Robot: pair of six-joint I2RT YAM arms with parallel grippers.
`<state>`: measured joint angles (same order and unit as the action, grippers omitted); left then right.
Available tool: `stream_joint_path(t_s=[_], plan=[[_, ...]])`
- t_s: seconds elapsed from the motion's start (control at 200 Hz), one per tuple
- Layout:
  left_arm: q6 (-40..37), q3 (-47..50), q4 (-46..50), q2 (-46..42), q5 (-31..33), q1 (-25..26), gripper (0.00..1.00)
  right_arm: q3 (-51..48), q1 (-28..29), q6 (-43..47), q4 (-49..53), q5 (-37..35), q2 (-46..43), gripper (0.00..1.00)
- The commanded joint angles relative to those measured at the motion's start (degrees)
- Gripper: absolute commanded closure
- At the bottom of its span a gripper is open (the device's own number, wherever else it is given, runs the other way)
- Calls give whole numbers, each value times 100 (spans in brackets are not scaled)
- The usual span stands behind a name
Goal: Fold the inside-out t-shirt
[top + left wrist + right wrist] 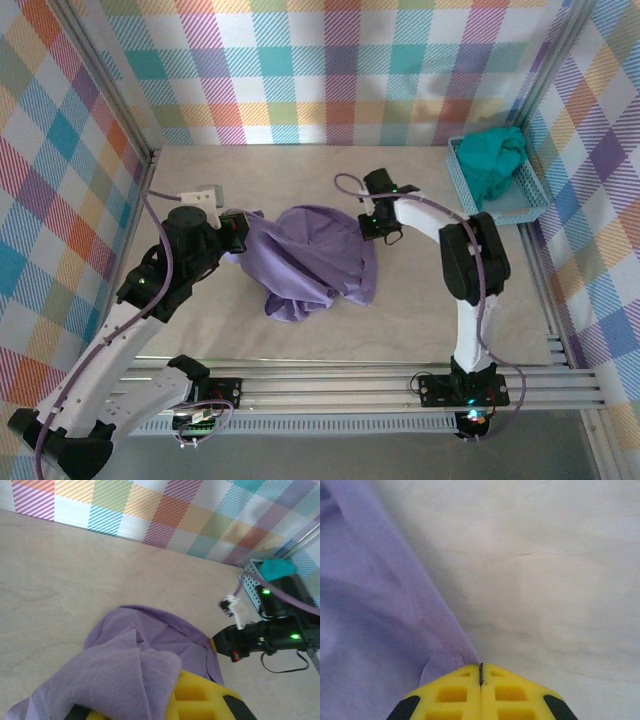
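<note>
Lavender cotton lies bunched in the middle of the surface (300,170): this is the inside-out t-shirt (310,260), not yet spread flat, a rumpled mound with a loose lobe sagging toward the near edge. Its left part rises off the surface toward the left claw (237,237), which is closed on a thin layer of the cloth; from the left wrist camera the fabric drapes right over the yellow fingers (200,695). At the shirt's far right edge the right claw (481,672) is shut tight, pads pressed together, and a stitched hem runs straight into the seam between them, so it looks pinched on that thin edge, though only a sliver of cloth can be inside.

I judge the step in hand to be the opening-out: both claws have taken an edge on opposite sides so the shirt can be stretched before any fold is made. The next move calls for drawing the two holds apart and lifting a little, evenly, so the mound unrolls without the slim right-hand pinch slipping free.

The cloth looks soft and matte, with visible seam lines. Neither a label nor a patch can be made out here. Well apart at the far right, a teal garment (495,160) sits in a pale blue basket (525,205).
</note>
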<state>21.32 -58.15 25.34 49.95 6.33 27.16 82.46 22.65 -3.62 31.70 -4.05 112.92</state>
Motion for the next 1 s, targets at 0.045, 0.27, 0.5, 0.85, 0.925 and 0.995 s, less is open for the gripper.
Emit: stream_joint_path(t_s=[0.045, 0.27, 0.5, 0.85, 0.925, 0.995], plan=[[163, -386, -382, -22, -169, -79, 100, -243, -389, -81, -369, 251, -1345, 100], [228, -241, -531, 75, -448, -80, 100, -1520, -44, -718, -411, 770, -2024, 58], [167, -241, -503, 187, -558, -79, 100, -2289, 845, -1205, -525, 518, -2179, 32], [118, -193, -467, 169, -550, -79, 100, -2694, 1386, -1954, -407, 394, -1941, 37], [118, -171, -499, 170, -548, -79, 100, -2833, 1400, -2083, -389, 366, -1963, 42], [119, -172, -514, 199, -582, -79, 100, -2930, 1408, -2171, -410, 361, -1987, 47]])
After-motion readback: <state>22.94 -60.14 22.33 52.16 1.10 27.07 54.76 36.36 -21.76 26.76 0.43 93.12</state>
